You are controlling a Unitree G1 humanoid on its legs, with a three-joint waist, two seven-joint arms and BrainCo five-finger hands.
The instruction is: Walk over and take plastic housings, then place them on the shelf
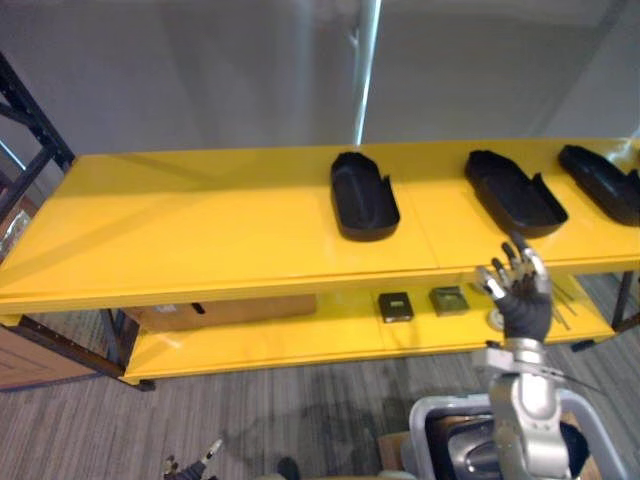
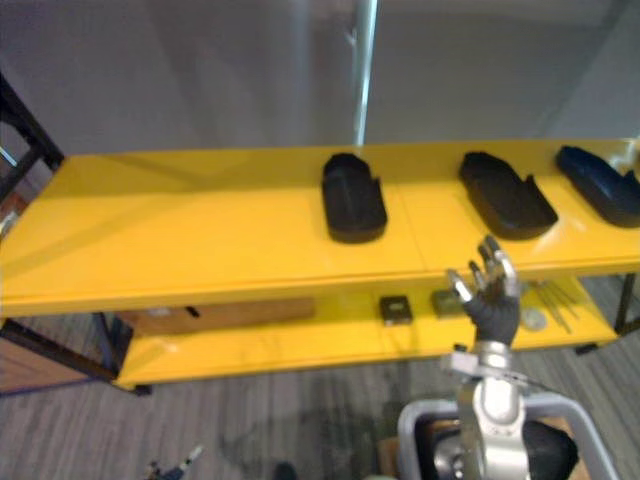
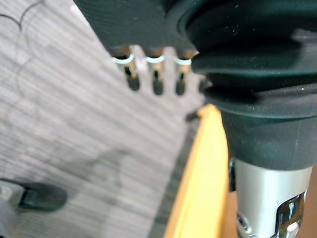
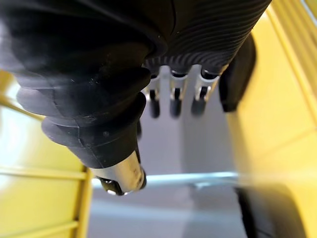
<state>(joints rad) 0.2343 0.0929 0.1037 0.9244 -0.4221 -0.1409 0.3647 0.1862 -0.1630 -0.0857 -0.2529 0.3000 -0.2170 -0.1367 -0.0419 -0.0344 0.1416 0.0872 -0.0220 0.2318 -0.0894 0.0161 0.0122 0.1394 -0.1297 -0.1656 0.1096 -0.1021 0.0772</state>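
Note:
Three black plastic housings lie open side up on the top of a long yellow shelf [image 1: 200, 230]: one in the middle [image 1: 363, 195], one further right [image 1: 513, 192], one at the far right edge [image 1: 600, 182]. My right hand [image 1: 515, 285] is raised in front of the shelf's front edge, below the second housing, with its fingers [image 4: 173, 99] straight and nothing in it. A housing [image 4: 237, 74] shows past those fingers in the right wrist view. My left hand [image 1: 190, 465] hangs low over the floor at the lower left, its fingers [image 3: 156, 79] relaxed and empty.
The lower yellow shelf board holds two small dark boxes [image 1: 395, 306] [image 1: 448, 300], some small metal parts at the right and a flat cardboard box [image 1: 220, 312]. A black rack [image 1: 30, 130] stands at the far left. Grey carpet [image 1: 250, 420] lies before the shelf.

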